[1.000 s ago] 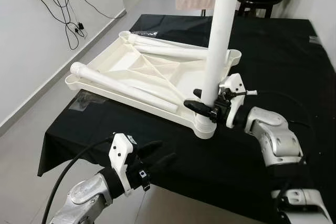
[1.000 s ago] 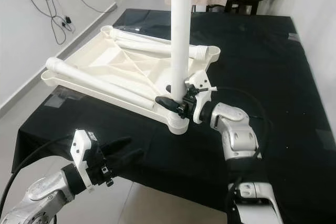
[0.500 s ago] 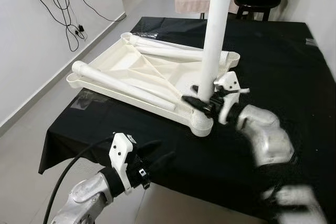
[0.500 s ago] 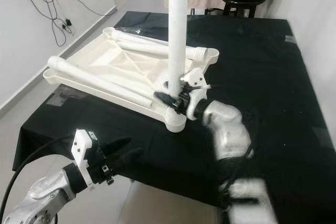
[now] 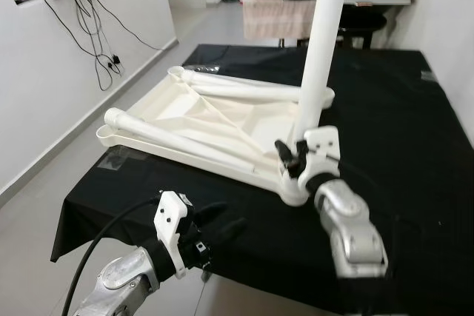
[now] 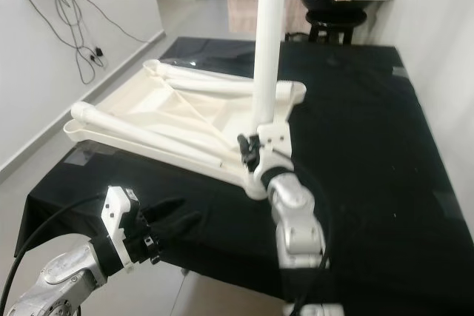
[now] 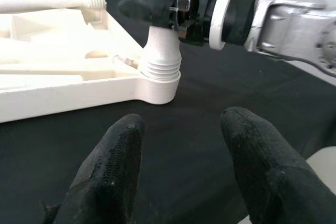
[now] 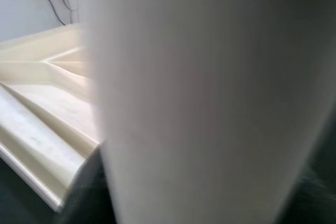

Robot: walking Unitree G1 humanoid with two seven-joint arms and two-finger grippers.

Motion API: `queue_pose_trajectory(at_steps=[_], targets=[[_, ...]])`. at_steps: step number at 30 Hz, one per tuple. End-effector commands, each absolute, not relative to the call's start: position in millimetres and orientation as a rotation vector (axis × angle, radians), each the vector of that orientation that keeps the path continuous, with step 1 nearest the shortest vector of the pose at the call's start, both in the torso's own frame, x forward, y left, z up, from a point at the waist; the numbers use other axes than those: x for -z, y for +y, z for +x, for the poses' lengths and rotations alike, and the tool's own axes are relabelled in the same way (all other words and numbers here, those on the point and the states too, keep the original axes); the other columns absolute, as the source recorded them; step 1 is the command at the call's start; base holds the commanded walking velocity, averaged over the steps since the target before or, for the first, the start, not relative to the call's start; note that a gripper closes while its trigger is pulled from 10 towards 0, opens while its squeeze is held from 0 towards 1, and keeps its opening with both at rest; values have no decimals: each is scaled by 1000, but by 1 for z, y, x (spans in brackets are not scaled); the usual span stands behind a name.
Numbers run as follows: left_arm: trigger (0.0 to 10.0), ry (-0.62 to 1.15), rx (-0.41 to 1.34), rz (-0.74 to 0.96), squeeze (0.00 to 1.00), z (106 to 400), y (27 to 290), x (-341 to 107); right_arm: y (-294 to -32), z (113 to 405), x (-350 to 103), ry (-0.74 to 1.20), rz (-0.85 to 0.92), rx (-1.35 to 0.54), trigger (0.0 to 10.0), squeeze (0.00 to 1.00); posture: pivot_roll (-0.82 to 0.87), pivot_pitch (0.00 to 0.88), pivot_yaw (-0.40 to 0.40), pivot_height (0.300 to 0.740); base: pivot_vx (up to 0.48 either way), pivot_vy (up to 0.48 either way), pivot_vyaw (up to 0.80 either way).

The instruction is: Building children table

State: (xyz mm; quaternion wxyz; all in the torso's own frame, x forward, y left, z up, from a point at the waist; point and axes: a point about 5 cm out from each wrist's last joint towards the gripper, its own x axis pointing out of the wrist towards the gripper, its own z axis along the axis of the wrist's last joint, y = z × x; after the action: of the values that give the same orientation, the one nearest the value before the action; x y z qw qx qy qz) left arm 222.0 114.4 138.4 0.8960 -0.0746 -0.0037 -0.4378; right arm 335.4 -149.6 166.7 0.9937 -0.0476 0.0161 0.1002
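Left claw point(image 5: 222, 225) at lower left, fingers apart, hovering over the black-draped bench point(image 5: 385, 109) edge. Right claw point(image 5: 291, 160) at centre, clamped on the upright white leg point(image 5: 320, 64) in the near corner socket of the overturned tabletop point(image 5: 215, 120). Three more legs lying inside.

The upright leg point(image 5: 320, 57) runs off the top edge, its upper end unseen.

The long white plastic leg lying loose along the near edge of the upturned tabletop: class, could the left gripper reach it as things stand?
Probably yes. The left gripper hovers open over the black cloth, and nothing lies between it and the loose white leg.
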Motion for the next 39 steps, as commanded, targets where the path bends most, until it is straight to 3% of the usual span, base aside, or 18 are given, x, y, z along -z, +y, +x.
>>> queue_pose_trajectory(at_steps=[1,6,7,8,10,14,24,25,26,39], targets=[[10000,-9,890,-153,0,223,116,-136,-140,337,-164,31,-46,-297,10000,1000,-31,78,44,740,0,0,0],[10000,-11,889,-154,0,223,116,-137,-125,338,-178,-13,49,-458,10000,1000,-25,79,46,740,0,0,0],[10000,-10,889,-154,0,224,116,-136,-119,336,-180,-5,60,-544,10000,957,-23,76,50,740,0,0,0],[10000,-8,893,-153,0,225,116,-136,-115,335,-183,-3,45,-669,10000,0,-11,69,53,740,0,0,0],[10000,-6,897,-152,0,226,115,-135,-115,335,-183,3,-31,-831,10000,0,-7,66,51,740,0,0,0],[10000,-5,896,-149,0,227,115,-134,-121,339,-180,26,-117,-944,10000,0,-1,62,45,740,0,0,0],[10000,-12,892,-157,0,227,113,-135,-132,353,-176,84,-95,-1026,10000,0,5,64,36,740,0,0,0],[10000,-12,893,-159,0,227,112,-135,-134,355,-175,88,-89,-1017,8745,0,6,63,35,740,0,0,0],[10000,-12,893,-160,0,227,112,-135,-137,357,-174,95,-75,-998,0,0,6,65,35,740,0,0,0],[10000,-14,895,-171,0,227,112,-135,-152,354,-164,101,-63,-946,0,0,-12,68,43,740,0,0,0]])
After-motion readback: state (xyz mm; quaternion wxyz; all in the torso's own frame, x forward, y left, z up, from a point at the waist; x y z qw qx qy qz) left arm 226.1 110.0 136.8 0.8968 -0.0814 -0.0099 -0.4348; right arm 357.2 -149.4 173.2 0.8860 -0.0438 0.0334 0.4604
